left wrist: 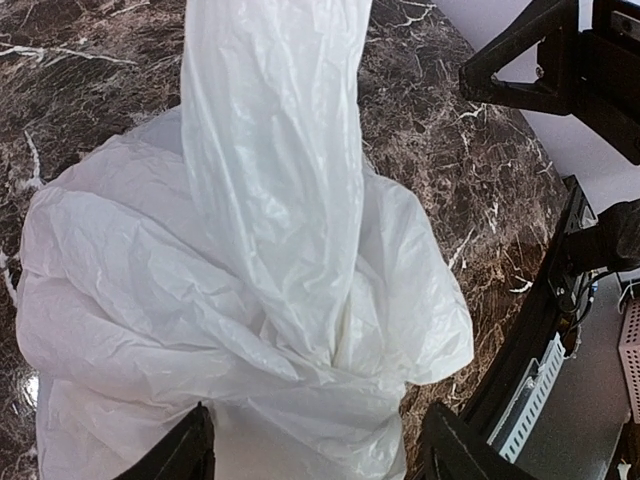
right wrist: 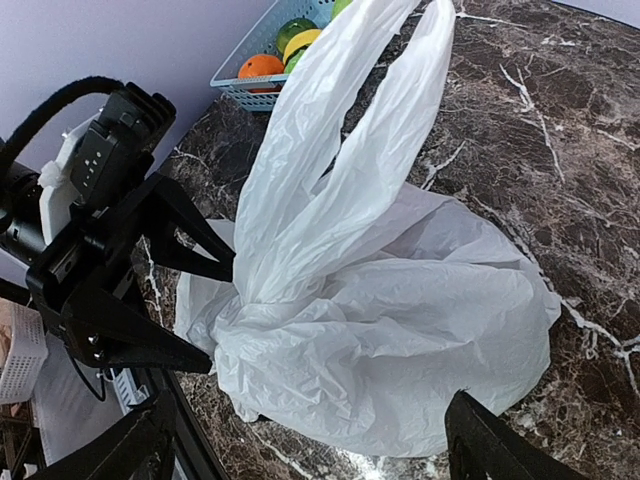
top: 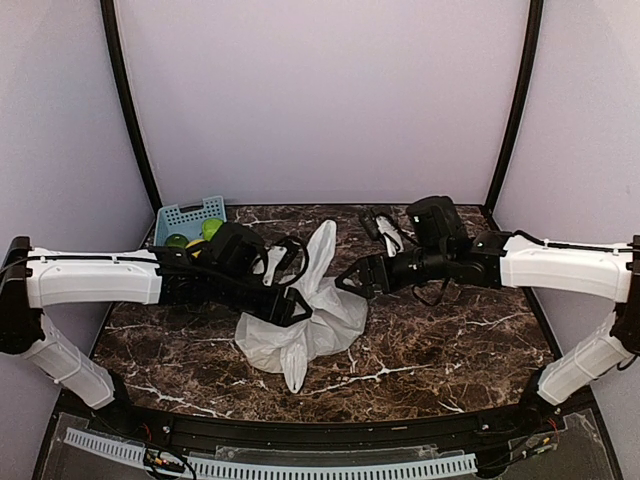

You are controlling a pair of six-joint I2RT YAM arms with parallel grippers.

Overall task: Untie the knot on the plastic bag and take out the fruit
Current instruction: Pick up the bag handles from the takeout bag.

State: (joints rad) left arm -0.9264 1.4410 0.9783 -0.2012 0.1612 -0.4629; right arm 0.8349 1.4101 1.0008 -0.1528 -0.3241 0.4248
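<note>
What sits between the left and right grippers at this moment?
Only the plastic bag, its handles standing up, lies between the left gripper and the right gripper. The top external view shows this best.

top camera looks down from high behind, taking in the whole table [top: 450,350]. both wrist cameras sit close, facing the plastic bag [left wrist: 250,300] from opposite sides; all views share it.

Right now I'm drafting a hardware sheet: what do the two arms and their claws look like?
The left arm and right arm have long white shells with black joints. The left claw and right claw are black, with angular, wedge-shaped fingers. A black cable loops beside the left wrist. No legible markings.
</note>
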